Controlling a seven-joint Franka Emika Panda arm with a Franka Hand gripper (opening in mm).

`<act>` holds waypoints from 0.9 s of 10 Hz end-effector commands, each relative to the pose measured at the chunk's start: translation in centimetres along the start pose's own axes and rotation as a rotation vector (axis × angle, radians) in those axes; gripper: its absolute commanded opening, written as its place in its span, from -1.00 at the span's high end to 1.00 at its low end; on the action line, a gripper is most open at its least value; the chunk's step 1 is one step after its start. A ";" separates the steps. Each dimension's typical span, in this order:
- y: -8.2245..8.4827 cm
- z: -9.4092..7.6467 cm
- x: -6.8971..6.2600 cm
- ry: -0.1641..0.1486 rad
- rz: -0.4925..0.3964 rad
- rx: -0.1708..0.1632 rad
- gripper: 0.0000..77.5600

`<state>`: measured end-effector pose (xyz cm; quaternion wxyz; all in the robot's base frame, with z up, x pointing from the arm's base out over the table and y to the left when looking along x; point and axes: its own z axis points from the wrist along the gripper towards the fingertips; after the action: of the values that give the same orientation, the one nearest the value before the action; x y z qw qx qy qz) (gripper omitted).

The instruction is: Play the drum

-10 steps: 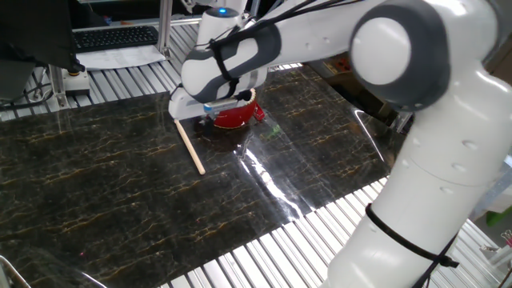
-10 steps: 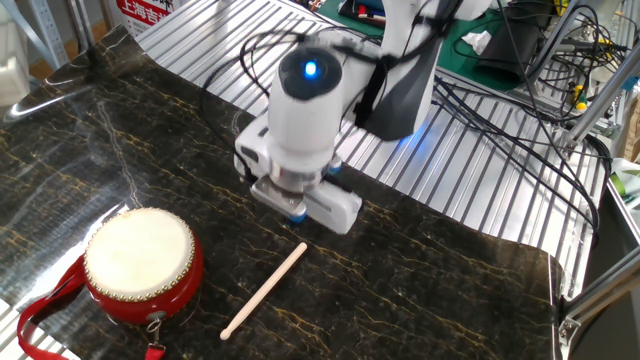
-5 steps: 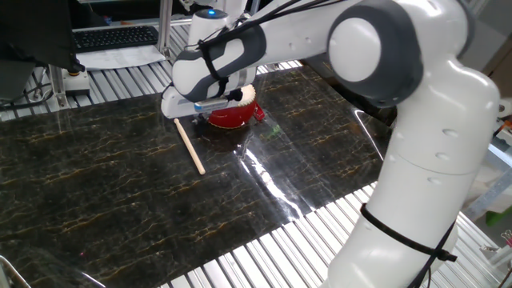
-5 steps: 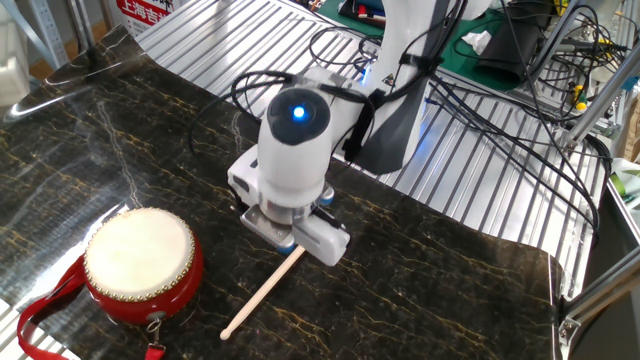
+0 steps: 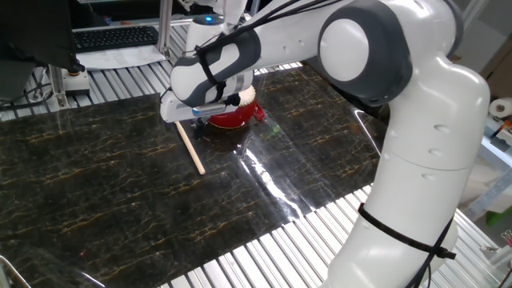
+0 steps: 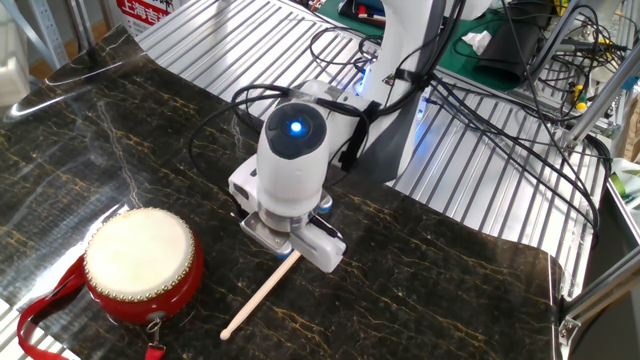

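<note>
Drum [image 6: 140,262] waits untouched; the gripper [image 6: 290,247] hovers over the far end of the wooden drumstick [image 6: 262,296]. Jaws state: cannot tell. Next, grasp the stick.

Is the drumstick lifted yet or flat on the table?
Flat: the drumstick lies along the table, its upper end under the gripper.

You have a small round toy drum [image 6: 141,265] with a red body and a cream-white flat skin sitting upright on the dark marbled table, skin facing up. A ring of small studs runs round its rim, and a red strap trails from its side across the tabletop. In the one fixed view you see only part of its red body [image 5: 232,118], probably the lower side.
</note>
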<state>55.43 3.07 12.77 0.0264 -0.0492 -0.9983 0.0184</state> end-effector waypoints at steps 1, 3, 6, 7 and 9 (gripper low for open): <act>-0.1 0.6 0.0 -0.003 -0.001 -0.035 1.00; -0.1 0.6 0.0 -0.005 0.006 -0.027 1.00; -0.1 0.6 0.0 0.001 -0.008 -0.029 1.00; -0.1 0.6 0.0 0.001 -0.010 -0.030 1.00; 0.6 2.7 -0.6 -0.008 -0.001 -0.036 1.00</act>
<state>55.26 3.09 11.81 0.0264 -0.0503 -0.9984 0.0039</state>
